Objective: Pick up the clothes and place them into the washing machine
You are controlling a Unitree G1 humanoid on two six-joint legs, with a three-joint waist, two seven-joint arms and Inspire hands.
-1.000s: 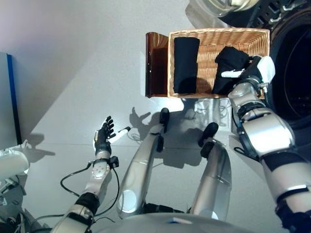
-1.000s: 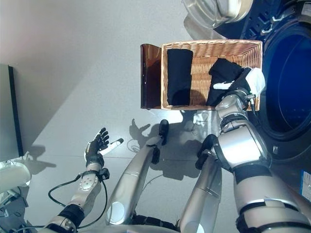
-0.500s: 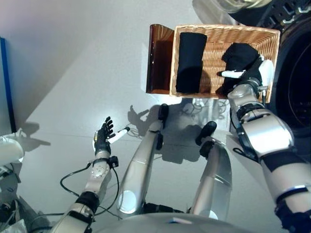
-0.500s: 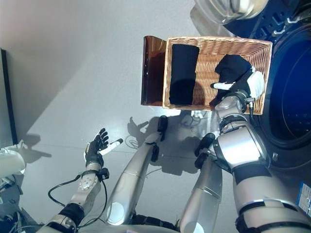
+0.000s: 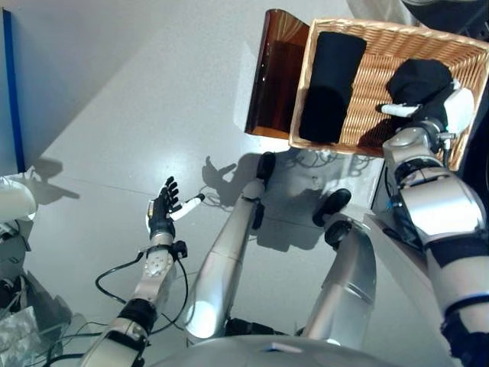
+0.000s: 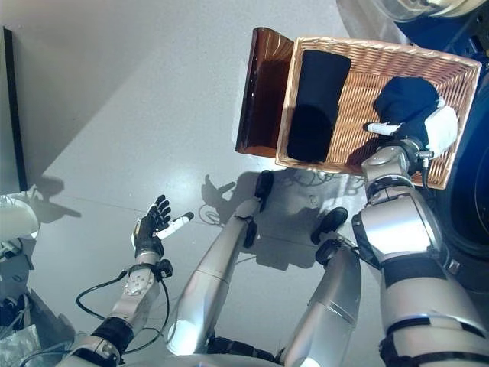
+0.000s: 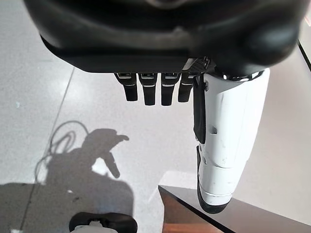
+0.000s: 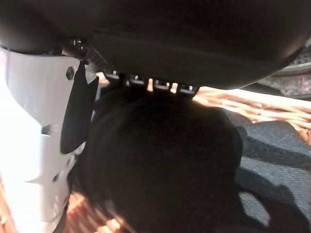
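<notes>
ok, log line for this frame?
stage: grasp in basket | right hand: on bunched black garment, fingers hidden | left hand: open, idle above floor | folded black garment: in wicker basket, untouched

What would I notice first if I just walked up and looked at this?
Probably the wicker basket raised above the grey floor ahead of the robot, with a brown panel standing against its left side. Inside lie a long folded black cloth on the left and a bunched dark garment on the right, where the right hand rests. The left hand hangs open and empty over the bare floor, far from the basket.
</notes>
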